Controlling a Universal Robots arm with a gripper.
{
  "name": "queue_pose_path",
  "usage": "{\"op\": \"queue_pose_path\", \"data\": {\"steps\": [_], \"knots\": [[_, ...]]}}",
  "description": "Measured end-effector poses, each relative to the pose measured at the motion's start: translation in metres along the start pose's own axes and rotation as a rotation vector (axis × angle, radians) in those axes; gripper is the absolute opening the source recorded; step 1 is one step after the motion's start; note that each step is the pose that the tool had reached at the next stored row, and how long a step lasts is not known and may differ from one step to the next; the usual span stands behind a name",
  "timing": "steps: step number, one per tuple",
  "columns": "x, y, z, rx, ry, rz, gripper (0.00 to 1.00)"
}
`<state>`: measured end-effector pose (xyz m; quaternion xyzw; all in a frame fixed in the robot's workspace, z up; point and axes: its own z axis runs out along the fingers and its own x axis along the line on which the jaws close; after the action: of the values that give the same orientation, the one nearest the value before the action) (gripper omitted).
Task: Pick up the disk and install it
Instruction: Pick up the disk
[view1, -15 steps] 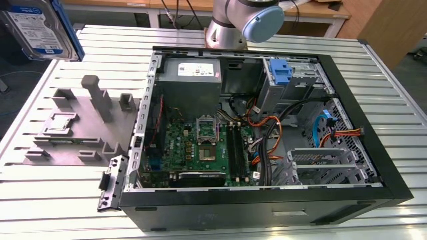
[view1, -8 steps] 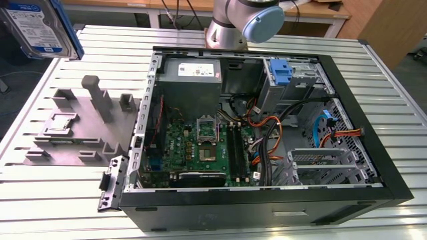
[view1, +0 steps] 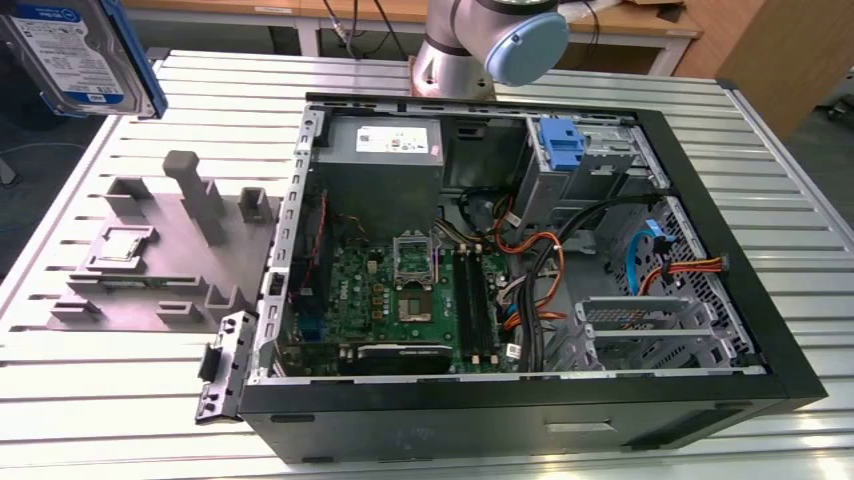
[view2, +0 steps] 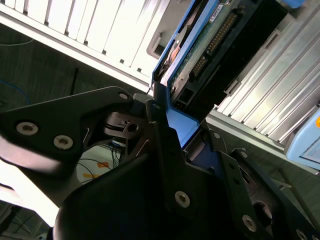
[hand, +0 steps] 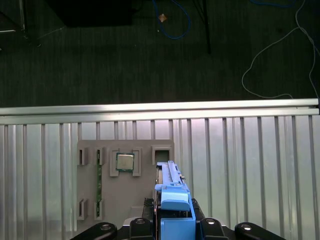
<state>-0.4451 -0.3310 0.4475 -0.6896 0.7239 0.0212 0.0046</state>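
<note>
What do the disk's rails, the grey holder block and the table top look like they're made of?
On the disk, the rails look like glossy blue moulded plastic, and the body like bare silver metal under a paper label. The holder block is matte grey, probably plastic, perhaps printed. The table has ribbed, light-reflecting slats, likely aluminium.

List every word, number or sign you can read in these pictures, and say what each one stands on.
No text can be quoted as it reads.
Blue-and-white label on the disk, held in the tool: print too small to read.
White label on the power-supply box inside the computer case: print too small to read.
</note>
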Motion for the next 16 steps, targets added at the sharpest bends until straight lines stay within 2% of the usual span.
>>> {"op": "queue_pose_path", "data": {"steps": [9, 11, 16], "knots": [[0.005, -0.0001, -0.0014, 0.0, 0.0006, 0.0, 0.36], [0.005, 0.0, -0.0051, 0.0002, 0.0005, 0.0, 0.36], [0.0045, 0.0004, -0.0197, 0.0003, 0.0004, 0.0, 0.36]]}}
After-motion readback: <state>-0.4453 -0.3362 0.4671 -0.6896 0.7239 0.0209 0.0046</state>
